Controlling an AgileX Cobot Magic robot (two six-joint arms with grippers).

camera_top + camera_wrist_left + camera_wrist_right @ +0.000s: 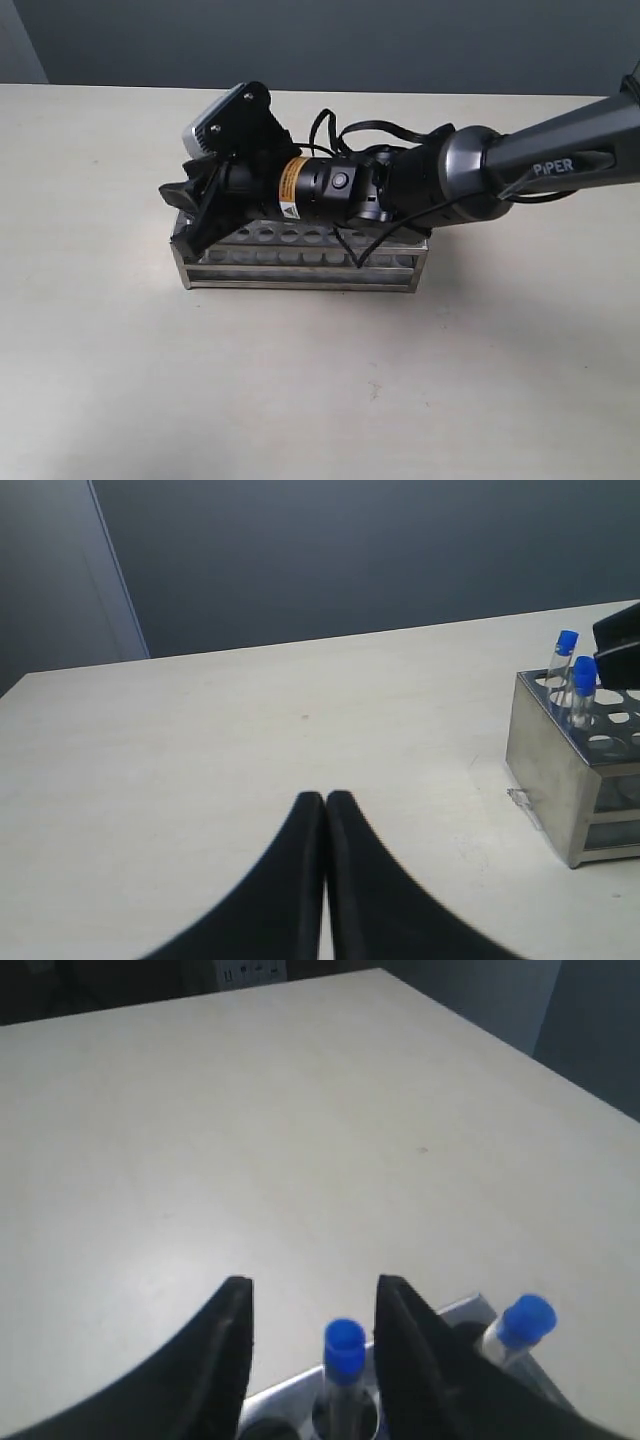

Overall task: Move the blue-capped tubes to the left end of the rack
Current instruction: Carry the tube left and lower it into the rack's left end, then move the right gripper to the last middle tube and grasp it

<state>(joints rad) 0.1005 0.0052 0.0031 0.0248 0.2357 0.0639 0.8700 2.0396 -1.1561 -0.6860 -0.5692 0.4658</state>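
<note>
The steel rack [300, 275] stands mid-table. My right gripper [183, 197] reaches across to the rack's left end and hides the tubes there in the exterior view. In the right wrist view the right gripper [314, 1284] is open, its fingers on either side of a blue-capped tube [344, 1350] seated in a rack [290, 1385] hole, with gaps on both sides. A second blue-capped tube [525, 1322] stands beside it. The left wrist view shows two blue-capped tubes [566, 645] [584, 675] at the rack's [545, 770] end. My left gripper [325, 798] is shut and empty, well away from the rack.
The beige table [120, 380] runs back to a dark grey wall [320, 40]. Black cables [340, 130] loop off the right arm [540, 160] above the rack. A small clear scrap [522, 798] lies on the table at the rack's foot.
</note>
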